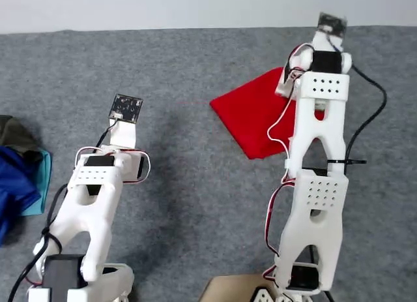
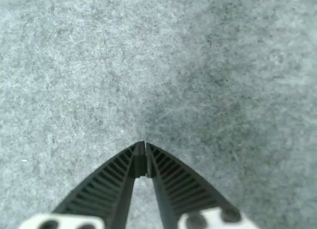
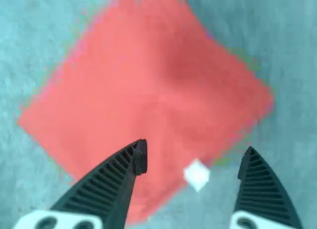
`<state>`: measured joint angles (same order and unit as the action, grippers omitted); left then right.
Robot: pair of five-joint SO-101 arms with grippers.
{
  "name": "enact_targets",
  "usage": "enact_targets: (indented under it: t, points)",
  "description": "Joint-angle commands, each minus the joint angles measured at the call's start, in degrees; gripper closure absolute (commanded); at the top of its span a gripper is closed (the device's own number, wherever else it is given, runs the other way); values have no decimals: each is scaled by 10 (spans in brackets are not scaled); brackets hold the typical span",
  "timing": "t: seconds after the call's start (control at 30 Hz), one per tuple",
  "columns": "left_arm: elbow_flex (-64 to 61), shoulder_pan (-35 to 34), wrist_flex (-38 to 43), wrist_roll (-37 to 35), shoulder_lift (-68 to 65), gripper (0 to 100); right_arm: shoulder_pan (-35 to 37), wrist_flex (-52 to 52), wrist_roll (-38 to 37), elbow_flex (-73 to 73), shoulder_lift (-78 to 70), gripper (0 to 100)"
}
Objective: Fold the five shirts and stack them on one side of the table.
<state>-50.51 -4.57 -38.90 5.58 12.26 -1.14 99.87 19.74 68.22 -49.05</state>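
A folded red shirt (image 1: 254,116) lies flat on the grey table at the back right; it is a red square (image 3: 148,100) with a small white tag (image 3: 197,174) near its edge. My right gripper (image 3: 193,162) hangs open above that shirt's edge, nothing between its fingers. In the high view the right arm (image 1: 319,119) stretches over the red shirt and covers part of it. My left gripper (image 2: 145,157) is shut and empty over bare grey cloth. At the table's left edge lies a pile of shirts: dark blue (image 1: 14,184), teal (image 1: 43,178) and dark olive (image 1: 14,134).
The grey felt table (image 1: 189,184) runs open between the two arms and toward the back. A brown cardboard piece (image 1: 231,289) sits at the front edge by the right arm's base. A white wall borders the table's far side.
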Motion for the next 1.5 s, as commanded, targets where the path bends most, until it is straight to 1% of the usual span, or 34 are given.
enact_targets:
  t: [0.0,0.13,0.23,0.3,0.33,0.4,0.57,0.77,0.93,0.97,1.03,1.2,1.27,1.33,1.4,1.47]
  points:
    - [2,5,11,-2,19,994,6,29,62,-8,13,703]
    - [2,5,11,-2,19,994,34,29,132,-45,7,692]
    - [0,5,17,-2,19,994,68,24,187,-68,7,593]
    - [0,5,18,-2,19,994,85,8,215,-81,4,509]
    - [0,5,18,-2,19,994,91,-4,222,-85,-2,485]
    - [0,5,18,-2,19,994,95,-29,229,-85,-21,493]
    - [0,5,18,-2,19,994,83,-82,248,-84,-77,560]
    - [0,5,18,-2,19,994,52,-125,252,-84,-115,567]
    - [0,5,18,-2,19,994,43,-170,250,-84,-132,573]
    - [0,5,18,-2,19,994,43,-171,250,-84,-135,590]
    - [0,5,18,-2,19,994,42,-171,250,-84,-137,657]
    - [0,5,18,-2,19,994,34,-171,248,-84,-134,909]
    - [0,5,18,-2,19,994,31,-171,229,-83,-133,997]
    - [0,5,18,-2,19,994,31,-162,207,-76,-133,972]
    - [0,5,18,-2,19,994,23,-144,193,-58,-133,994]
    - [0,5,18,-2,19,994,10,-116,171,-19,-133,989]
